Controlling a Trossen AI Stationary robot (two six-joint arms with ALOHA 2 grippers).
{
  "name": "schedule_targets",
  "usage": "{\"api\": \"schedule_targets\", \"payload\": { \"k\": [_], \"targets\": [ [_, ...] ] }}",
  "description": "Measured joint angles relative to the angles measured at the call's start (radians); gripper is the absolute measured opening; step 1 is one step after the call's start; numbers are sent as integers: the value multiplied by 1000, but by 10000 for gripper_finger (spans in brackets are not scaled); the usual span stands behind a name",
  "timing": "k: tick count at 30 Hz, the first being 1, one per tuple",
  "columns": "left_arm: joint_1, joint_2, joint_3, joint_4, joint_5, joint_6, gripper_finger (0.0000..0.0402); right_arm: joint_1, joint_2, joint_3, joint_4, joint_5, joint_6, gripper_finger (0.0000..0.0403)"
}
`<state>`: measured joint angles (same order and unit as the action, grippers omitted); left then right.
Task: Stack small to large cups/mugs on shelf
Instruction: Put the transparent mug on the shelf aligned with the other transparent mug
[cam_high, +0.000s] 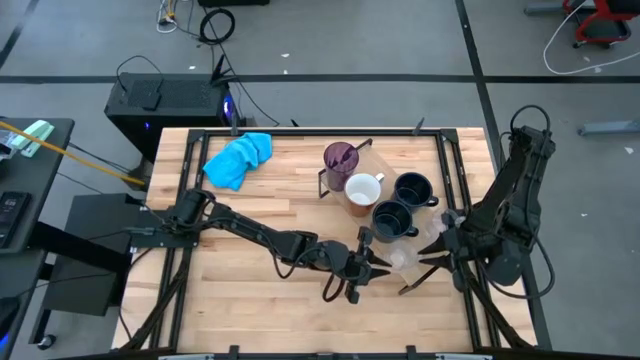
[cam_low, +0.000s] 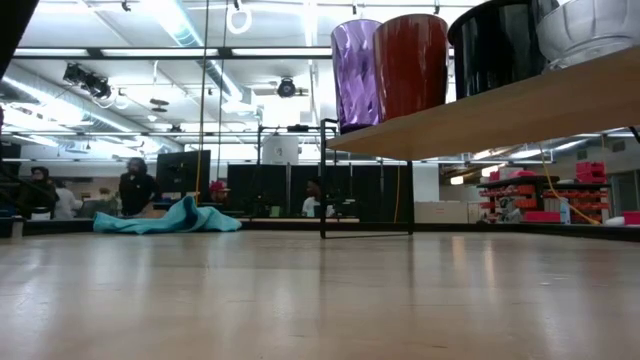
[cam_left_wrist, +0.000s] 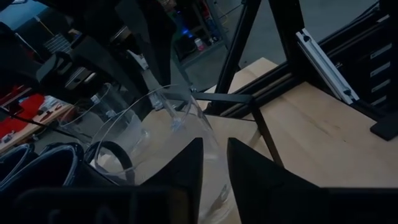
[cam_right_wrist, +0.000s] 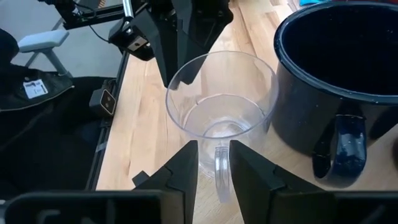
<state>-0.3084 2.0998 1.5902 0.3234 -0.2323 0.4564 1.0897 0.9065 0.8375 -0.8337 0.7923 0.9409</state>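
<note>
Clear glass (cam_right_wrist: 217, 127) is the piece in play, sitting at the near end of the shelf (cam_low: 500, 110), just beside a dark mug (cam_right_wrist: 336, 62). Its small handle is between the narrow, part-open fingers of the right hand (cam_right_wrist: 213, 148). The left hand (cam_left_wrist: 214, 146) is set at the same glass on the opposite side, right at the rim. Whether that hand has clamped on or only brackets the wall cannot be told.

Further along the shelf, the purple tumbler (cam_high: 340, 158) and the white mug (cam_high: 362, 190) are seen standing upright.

Now the risks. With two hands at one thin glass, any pull in different directions could twist the handle out from between the right fingers, or the glass could be cracked. A tilt during a lift could knock the rim against the dark mug alongside, and that mug could be nudged off the shelf edge onto the counter (cam_high: 250, 300). Smooth glass may also slip if only one wall is squeezed. A clean release by one hand is judged the safest next move.
</note>
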Motion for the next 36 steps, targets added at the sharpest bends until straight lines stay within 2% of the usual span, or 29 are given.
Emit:
{"api": "schedule_targets", "payload": {
  "k": [8,20,30,33,36],
  "targets": [
    [6,0,0,2,17,0,82,0,-39,4,-1,0,6,100],
    [22,0,0,19,23,3,74,0,-53,122,-11,2,-32,100],
    [29,0,0,32,56,2,70,-9,-51,271,-337,-20,250,87],
    [32,0,0,35,61,1,65,-9,-51,287,-348,-29,254,85],
    [34,15,0,73,61,1,63,-8,-51,301,-349,-55,181,85]
  ]
}}
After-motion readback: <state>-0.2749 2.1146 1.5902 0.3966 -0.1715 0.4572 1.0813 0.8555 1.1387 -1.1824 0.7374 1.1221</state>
